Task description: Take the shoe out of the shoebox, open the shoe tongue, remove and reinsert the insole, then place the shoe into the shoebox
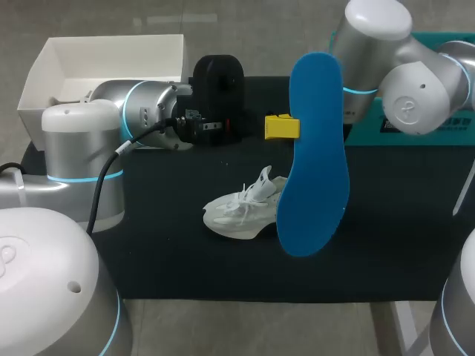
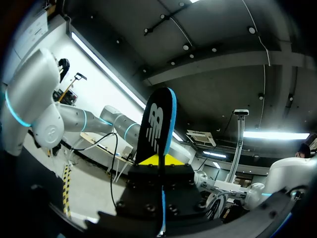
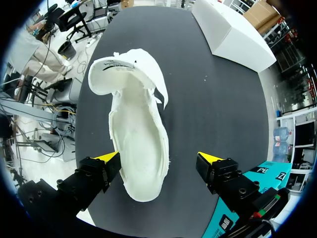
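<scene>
Currently the black-topped counter [image 1: 386, 222] carries everything I'm working with. My left arm [image 1: 82, 141] comes in across its far-left part and my right arm [image 1: 415, 89] stands high over the far-right corner.

The white shoebox [image 1: 111, 55] sits open at the far-left corner, behind my left arm and well apart from both claws. In the right wrist view it shows as a white block [image 3: 233, 29] far ahead of the right claw.

The blue insole [image 1: 315, 156] is up in the air, standing on end. The left claw [image 1: 282, 127] is clamped on its edge, about a third of the way down its length. From the left wrist view I see the insole [image 2: 158, 124] edge-on, dark face with a blue rim, rising straight out from between the two fingers, which pinch it from both sides.

A teal box [image 1: 415, 130] lies on the counter's right side, just beside the right claw in its own view.

The white shoe [image 3: 136, 144] lies on the counter below the held insole, and directly under the right claw [image 3: 158, 158], its opening turned up toward the camera. That claw is spread wide and grips nothing. One end of the shoe shows between the yellow tips, and one finger [image 3: 213, 161] stands plainly clear of it.
</scene>
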`<state>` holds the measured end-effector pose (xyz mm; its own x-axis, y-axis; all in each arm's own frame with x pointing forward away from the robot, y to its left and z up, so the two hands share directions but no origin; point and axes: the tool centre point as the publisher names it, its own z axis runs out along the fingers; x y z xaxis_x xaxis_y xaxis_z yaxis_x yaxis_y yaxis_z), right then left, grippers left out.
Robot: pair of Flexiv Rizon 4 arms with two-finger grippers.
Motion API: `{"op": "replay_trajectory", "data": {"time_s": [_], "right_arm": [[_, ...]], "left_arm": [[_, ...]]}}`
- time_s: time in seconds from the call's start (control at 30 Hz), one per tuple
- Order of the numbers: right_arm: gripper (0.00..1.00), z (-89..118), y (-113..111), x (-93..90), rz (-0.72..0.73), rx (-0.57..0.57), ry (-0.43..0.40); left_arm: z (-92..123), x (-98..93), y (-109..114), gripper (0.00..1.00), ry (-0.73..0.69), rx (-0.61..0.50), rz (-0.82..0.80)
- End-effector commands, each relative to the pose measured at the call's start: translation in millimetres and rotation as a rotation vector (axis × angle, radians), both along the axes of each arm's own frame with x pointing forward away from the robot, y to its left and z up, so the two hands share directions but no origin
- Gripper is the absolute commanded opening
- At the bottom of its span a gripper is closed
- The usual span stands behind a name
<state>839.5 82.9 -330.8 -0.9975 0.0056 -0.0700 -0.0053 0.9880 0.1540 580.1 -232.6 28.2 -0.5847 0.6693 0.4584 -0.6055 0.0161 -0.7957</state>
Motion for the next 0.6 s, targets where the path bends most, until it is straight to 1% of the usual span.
{"op": "replay_trajectory", "data": {"time_s": [0.03, 0.2, 0.23, 0.27, 0.3, 0.33, 0.37, 0.43, 0.5, 0.53, 0.57, 0.6], "right_arm": [[1.00, -18.8, 18.9, 16.7, 0.009, -0.025, 0.022], [1.00, -27.4, 34.8, 18.1, 0.043, 0.014, 0.031], [0.97, -30.1, 38.1, 17.0, 0.048, 0.023, 0.034], [0.89, -33.2, 41.1, 16.2, 0.050, 0.022, 0.037], [0.84, -36.7, 43.9, 15.3, 0.060, 0.031, 0.046], [0.76, -39.8, 46.0, 15.1, 0.061, 0.032, 0.047], [0.73, -42.6, 47.2, 15.1, 0.061, 0.039, 0.053], [0.46, -46.9, 48.2, 14.8, 0.055, 0.049, 0.060], [0.36, -49.3, 48.4, 12.5, 0.053, 0.063, 0.065], [0.33, -50.2, 48.7, 11.0, 0.054, 0.070, 0.070], [0.24, -51.7, 48.3, 9.2, 0.055, 0.074, 0.075], [0.19, -53.5, 47.7, 7.4, 0.054, 0.084, 0.088]], "left_arm": [[-0.8, 0.3, -1.4, 0.00, 0.001, -0.003, -0.001], [-0.8, 0.3, -1.4, 0.00, 0.001, -0.003, -0.001], [-0.8, 0.3, -1.4, 0.00, 0.001, -0.003, -0.001], [-0.8, 0.3, -1.4, 0.00, 0.001, -0.003, -0.001], [-0.8, 0.3, -1.4, 0.00, 0.001, -0.003, -0.001], [-0.8, 0.3, -1.4, 0.00, 0.001, -0.003, -0.001], [-0.8, 0.3, -1.4, 0.00, 0.001, -0.003, -0.001], [-0.8, 0.3, -1.4, 0.00, 0.001, -0.003, -0.001], [-0.8, 0.3, -1.4, 0.00, 0.001, -0.003, -0.001], [-0.8, 0.3, -1.4, 0.00, 0.001, -0.003, -0.001], [-0.8, 0.3, -1.4, 0.00, 0.001, -0.003, -0.001], [-0.8, 0.3, -1.4, 0.00, 0.001, -0.003, -0.001]]}}
